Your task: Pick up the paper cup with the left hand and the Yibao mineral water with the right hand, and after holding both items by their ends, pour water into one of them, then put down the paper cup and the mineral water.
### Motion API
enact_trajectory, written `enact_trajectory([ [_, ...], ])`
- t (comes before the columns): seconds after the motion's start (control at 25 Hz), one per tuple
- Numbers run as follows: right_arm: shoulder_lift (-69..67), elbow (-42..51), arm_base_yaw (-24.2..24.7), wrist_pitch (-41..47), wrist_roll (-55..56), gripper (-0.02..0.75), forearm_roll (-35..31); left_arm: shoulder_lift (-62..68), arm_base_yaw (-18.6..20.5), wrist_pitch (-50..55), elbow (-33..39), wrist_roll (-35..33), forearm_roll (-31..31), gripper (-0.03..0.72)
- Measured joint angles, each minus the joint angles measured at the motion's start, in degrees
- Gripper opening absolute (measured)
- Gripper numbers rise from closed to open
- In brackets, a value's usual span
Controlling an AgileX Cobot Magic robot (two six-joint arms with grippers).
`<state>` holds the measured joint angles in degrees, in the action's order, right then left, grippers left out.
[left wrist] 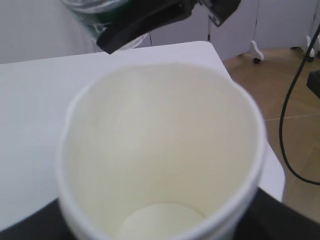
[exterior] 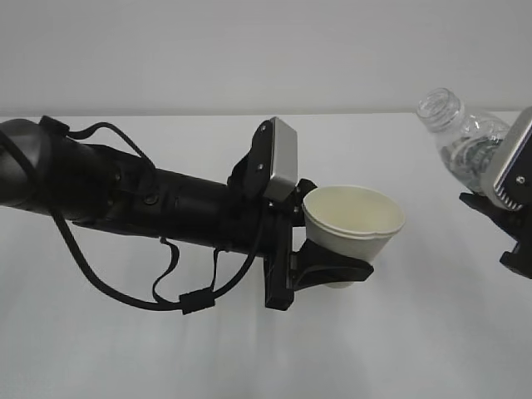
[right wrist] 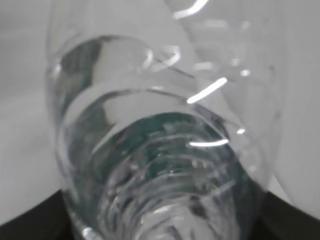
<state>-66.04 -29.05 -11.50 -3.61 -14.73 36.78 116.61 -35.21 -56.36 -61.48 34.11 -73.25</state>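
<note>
My left gripper (exterior: 332,270) is shut on the paper cup (exterior: 353,224) near its base and holds it above the table, mouth up and tilted slightly right. The cup fills the left wrist view (left wrist: 160,155); its cream inside looks empty. My right gripper (exterior: 507,212) at the right edge is shut on the Yibao mineral water (exterior: 461,137), a clear ribbed bottle tilted with its open neck up and to the left, apart from the cup. The bottle fills the right wrist view (right wrist: 160,150), with a green label tint. In the left wrist view the bottle (left wrist: 97,12) shows at the top.
A white table (exterior: 166,349) lies under both arms, with a pale wall behind. The left arm with its cables (exterior: 125,208) stretches across the left half. In the left wrist view the table's far corner, a brown floor and a hanging black cable (left wrist: 290,110) show.
</note>
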Motion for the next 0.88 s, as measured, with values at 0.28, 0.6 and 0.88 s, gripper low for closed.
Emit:
enact_trajectory([
  [0.28,0.78,0.00,0.00,1.62,0.00,0.467,1.04,0.00,0.00,0.09,-0.59,0.21,0.45,0.436],
  [0.6,0.78,-0.32,0.00,2.49,0.00,0.466,4.18,0.00,0.00,0.09,-0.59,0.21,0.58,0.436],
  [0.88,0.78,-2.27,0.00,3.61,0.00,0.467,8.34,0.00,0.00,0.09,-0.59,0.21,1.12,0.436],
])
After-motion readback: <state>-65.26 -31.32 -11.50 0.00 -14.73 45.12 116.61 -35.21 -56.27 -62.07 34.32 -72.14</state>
